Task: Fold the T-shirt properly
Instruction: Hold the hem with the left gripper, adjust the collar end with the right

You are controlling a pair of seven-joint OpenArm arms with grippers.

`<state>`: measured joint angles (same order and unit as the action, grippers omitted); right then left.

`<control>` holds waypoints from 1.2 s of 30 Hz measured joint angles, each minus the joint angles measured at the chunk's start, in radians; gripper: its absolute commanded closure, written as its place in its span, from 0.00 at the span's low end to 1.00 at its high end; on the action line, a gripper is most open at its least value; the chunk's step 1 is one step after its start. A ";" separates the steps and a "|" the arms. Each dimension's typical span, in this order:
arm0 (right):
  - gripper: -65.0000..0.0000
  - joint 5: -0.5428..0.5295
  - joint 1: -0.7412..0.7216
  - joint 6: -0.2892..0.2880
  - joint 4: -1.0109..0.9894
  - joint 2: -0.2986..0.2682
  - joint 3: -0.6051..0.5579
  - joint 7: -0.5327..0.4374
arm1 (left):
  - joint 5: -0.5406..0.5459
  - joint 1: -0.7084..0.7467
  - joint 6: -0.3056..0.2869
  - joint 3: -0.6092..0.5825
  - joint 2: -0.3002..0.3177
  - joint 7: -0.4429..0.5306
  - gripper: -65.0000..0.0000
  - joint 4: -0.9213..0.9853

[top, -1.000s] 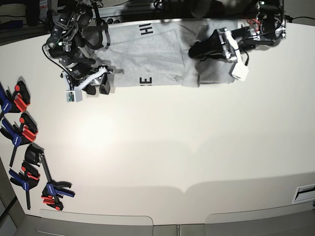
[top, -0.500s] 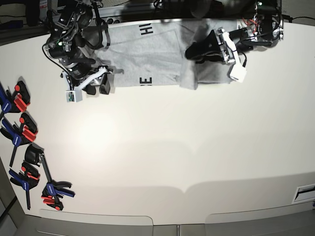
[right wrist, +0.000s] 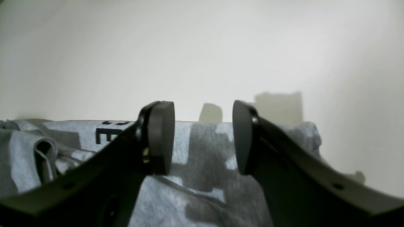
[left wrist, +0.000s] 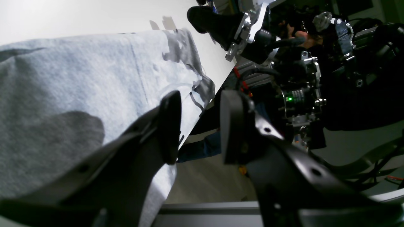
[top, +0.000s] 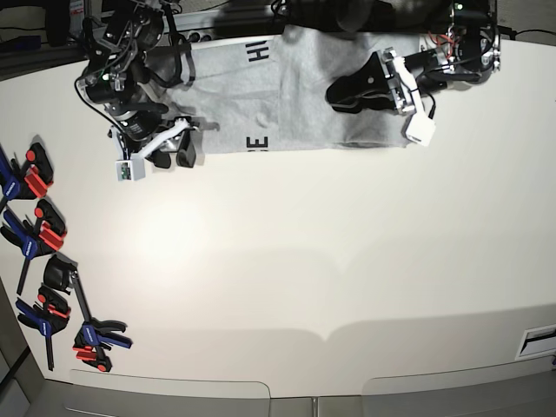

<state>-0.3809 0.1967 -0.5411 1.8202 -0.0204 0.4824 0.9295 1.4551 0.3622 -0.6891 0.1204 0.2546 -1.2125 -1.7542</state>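
Observation:
The light grey T-shirt (top: 347, 122) lies flat along the table's far edge, with its right part laid over the middle and black letters (top: 258, 142) showing to the left of the fold. My left gripper (top: 333, 94) hovers over the folded layer, open and empty. In the left wrist view the gripper (left wrist: 197, 126) is open above the shirt (left wrist: 79, 78). My right gripper (top: 174, 158) is open and empty at the shirt's front left corner. In the right wrist view the gripper (right wrist: 202, 138) is open over the shirt (right wrist: 205, 195), near an "E".
Several blue, red and black clamps (top: 39, 234) lie along the table's left edge. The white table (top: 304, 261) stretches towards the front. Both arm bases and cables stand behind the far edge (top: 469, 35).
The bunched flap of the shirt near the left gripper has spread leftwards and now lies flat over the middle. The left gripper opened partway. The right arm has not moved.

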 measured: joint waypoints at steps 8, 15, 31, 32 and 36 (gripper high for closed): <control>0.41 0.045 0.037 0.000 0.000 -0.080 0.010 0.033 | -0.019 0.000 0.000 0.000 0.010 0.000 0.70 0.000; 0.41 -0.150 0.074 0.000 -0.001 -0.085 0.167 0.106 | -0.071 0.001 0.000 0.000 0.008 0.005 0.70 0.000; 0.41 -0.356 0.089 0.003 -0.210 -0.126 0.240 0.217 | -0.076 0.000 0.000 0.000 0.009 0.012 0.70 0.000; 0.41 -0.375 0.089 -0.008 -0.210 -0.126 0.240 0.237 | -0.076 0.000 0.000 0.000 0.009 0.012 0.70 0.000; 0.41 -0.398 0.089 -0.011 -0.210 -0.124 0.240 0.250 | -0.076 0.000 0.000 0.000 0.009 0.012 0.70 0.000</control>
<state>-0.7788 0.2855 -0.5526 1.6100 -0.1440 0.7219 1.1797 1.3796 0.3626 -0.6891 0.1207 0.2634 -1.2007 -1.7542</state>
